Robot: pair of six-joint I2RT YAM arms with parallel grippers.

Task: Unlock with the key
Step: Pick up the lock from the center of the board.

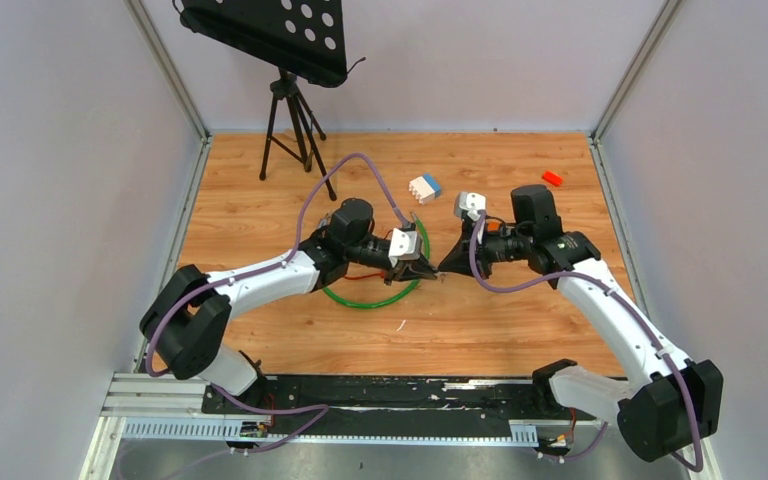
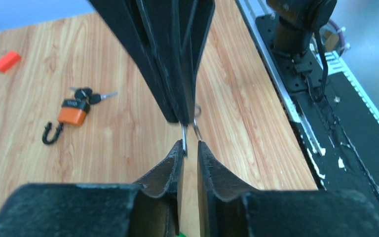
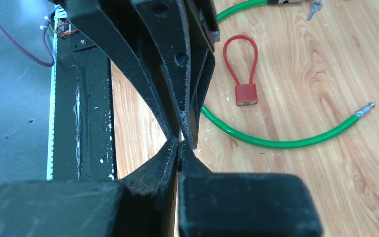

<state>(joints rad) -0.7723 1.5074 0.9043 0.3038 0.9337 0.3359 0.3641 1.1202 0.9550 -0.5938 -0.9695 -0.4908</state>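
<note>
Presently we find the right gripper (image 3: 179, 148) clamped on a thin key ring (image 2: 184, 140), just beside the green cable (image 3: 276, 143). The left gripper (image 2: 190, 153) stands narrowly parted around that ring.

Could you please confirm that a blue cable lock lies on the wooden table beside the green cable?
Not quite: the cable lock beside the green cable on the wooden table is red, not blue; the right wrist view shows it.

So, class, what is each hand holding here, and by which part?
The right hand pinches a thin metal ring by its rim. The left hand is slightly open around it, and its hold cannot be told.
</note>
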